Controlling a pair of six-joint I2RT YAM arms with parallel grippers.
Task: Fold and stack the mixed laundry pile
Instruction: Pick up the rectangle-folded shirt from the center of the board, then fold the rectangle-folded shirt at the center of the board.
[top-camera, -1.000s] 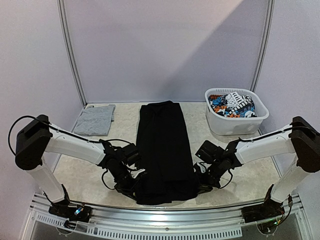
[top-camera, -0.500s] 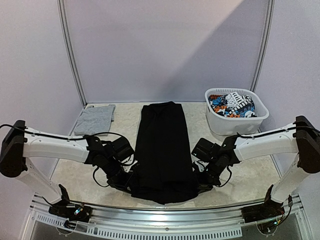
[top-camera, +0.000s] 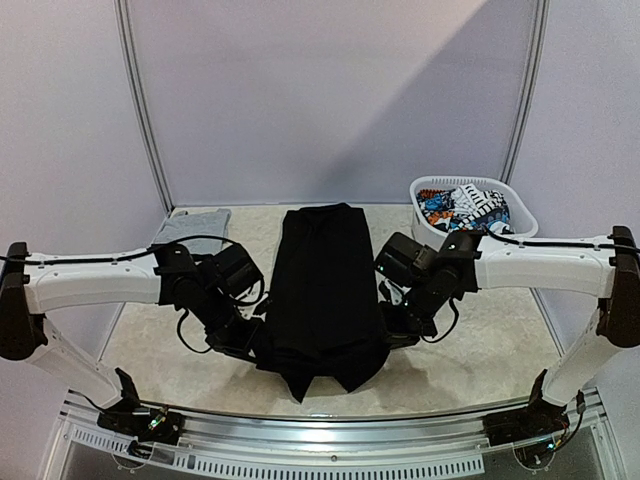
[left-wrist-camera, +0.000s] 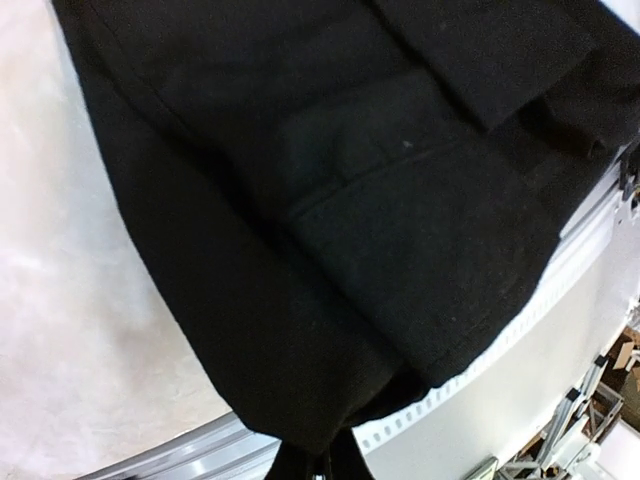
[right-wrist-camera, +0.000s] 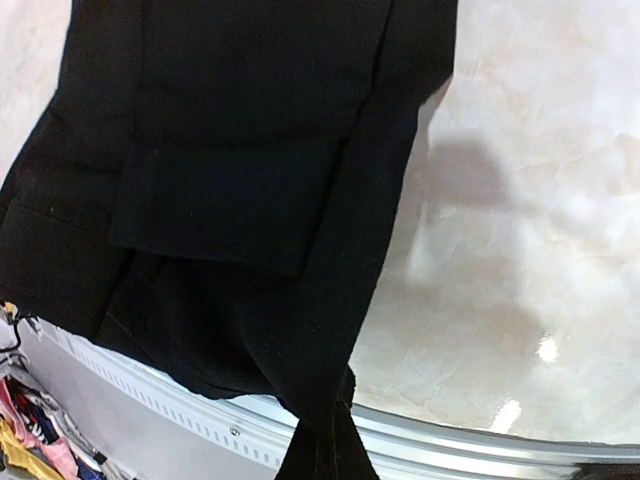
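The large black garment lies lengthwise down the table's middle, its near end lifted off the surface. My left gripper is shut on its near left edge; the left wrist view shows the black cloth hanging from my closed fingers. My right gripper is shut on the near right edge; the right wrist view shows the cloth hanging from it. The light grey top lies folded at the far left, partly behind my left arm. The printed piece sits in the basket.
The white plastic laundry basket stands at the far right. The metal rail runs along the table's near edge. White walls with metal posts close the back and sides.
Both grippers have risen and moved away from the near edge, lifting the black garment's near end off the table. The hem now hangs in two sagging points.
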